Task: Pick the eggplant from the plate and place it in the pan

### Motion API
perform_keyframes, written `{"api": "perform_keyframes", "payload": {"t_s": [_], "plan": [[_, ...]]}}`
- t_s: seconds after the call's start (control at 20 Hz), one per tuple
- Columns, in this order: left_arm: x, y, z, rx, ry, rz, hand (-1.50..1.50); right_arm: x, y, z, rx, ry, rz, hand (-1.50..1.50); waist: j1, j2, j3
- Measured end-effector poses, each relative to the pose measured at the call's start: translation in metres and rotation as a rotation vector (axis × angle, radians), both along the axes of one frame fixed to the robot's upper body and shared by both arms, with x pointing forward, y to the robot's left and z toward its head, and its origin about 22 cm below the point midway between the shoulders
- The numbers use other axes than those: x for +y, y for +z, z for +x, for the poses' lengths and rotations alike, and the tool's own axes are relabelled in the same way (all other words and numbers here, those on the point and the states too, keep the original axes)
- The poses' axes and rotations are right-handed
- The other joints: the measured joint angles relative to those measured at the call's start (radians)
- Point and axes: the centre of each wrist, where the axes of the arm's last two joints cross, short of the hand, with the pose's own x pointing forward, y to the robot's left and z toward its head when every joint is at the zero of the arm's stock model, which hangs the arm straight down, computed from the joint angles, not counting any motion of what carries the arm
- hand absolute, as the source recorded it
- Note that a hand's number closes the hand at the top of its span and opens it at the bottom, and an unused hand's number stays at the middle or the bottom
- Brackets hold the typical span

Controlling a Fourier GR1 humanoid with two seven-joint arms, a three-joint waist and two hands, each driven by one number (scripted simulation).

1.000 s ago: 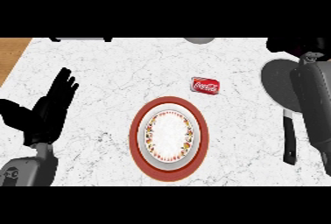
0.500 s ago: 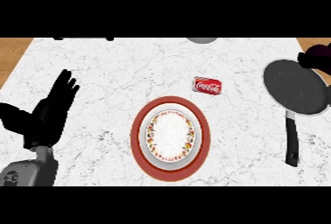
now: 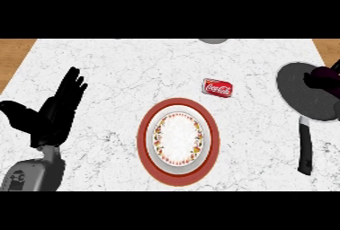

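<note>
Leftward, the left hand rests open, fingers up. Over the pan, the right hand curls around the dark eggplant, well apart from the plate.

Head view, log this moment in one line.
plate empty | dark purplish shape, likely eggplant, on pan | left hand open, resting left | right hand partly seen over pan | soda can beyond plate

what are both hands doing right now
left hand: open, resting at the view's left, holding nothing
right hand: over the pan at the right edge, state cannot be told
</note>
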Motion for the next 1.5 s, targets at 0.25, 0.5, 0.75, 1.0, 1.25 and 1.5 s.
{"api": "perform_keyframes", "payload": {"t_s": [0.25,0.5,0.75,1.0,1.25,1.5], "plan": [[-0.003,0.003,0.005,0.001,-0.007,-0.003,0.0,-0.013,-0.014,-0.011,0.028,-0.1,0.163,-1.5,0.004,0.004,0.001],[-0.002,0.005,0.007,0.001,-0.003,-0.001,0.0,-0.027,-0.029,-0.027,0.03,-0.077,0.253,-1.5,0.003,0.003,0.002],[0.001,-0.003,0.003,0.008,0.014,0.004,0.0,-0.035,-0.027,-0.031,-0.138,-0.044,0.324,-1.5,-0.007,-0.002,0.002],[0.004,-0.007,0.002,0.011,0.029,0.002,0.0,-0.056,-0.025,-0.048,-0.333,-0.027,0.456,-1.5,-0.029,-0.01,0.001],[0.017,-0.007,0.0,0.018,0.05,0.007,0.0,-0.089,-0.03,-0.081,-0.481,-0.002,0.59,-1.5,-0.047,-0.018,-0.001],[0.018,-0.009,0.0,0.024,0.064,0.005,0.0,-0.116,-0.044,-0.125,-0.574,0.087,0.696,-1.5,-0.062,-0.024,-0.003]]}}
